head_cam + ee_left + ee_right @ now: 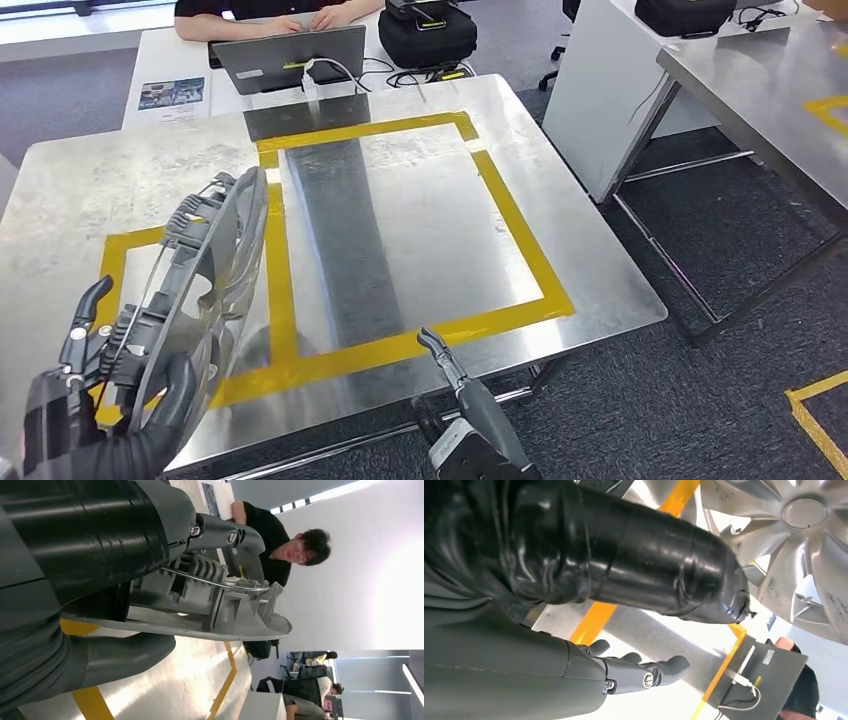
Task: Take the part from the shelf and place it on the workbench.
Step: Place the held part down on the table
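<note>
The left hand (pixel 95 400) grips the wheel cover (pixel 205 290) by its rim, standing on edge over the desk's (pixel 420 200) front left corner. It could tip and slide off that edge. The right hand (pixel 440 355) holds nothing, fingers stretched out.

The workbench (pixel 420 215) lies bare inside its yellow tape (pixel 520 235); a laptop (pixel 290 55) (person typing) crowds the far edge.
</note>
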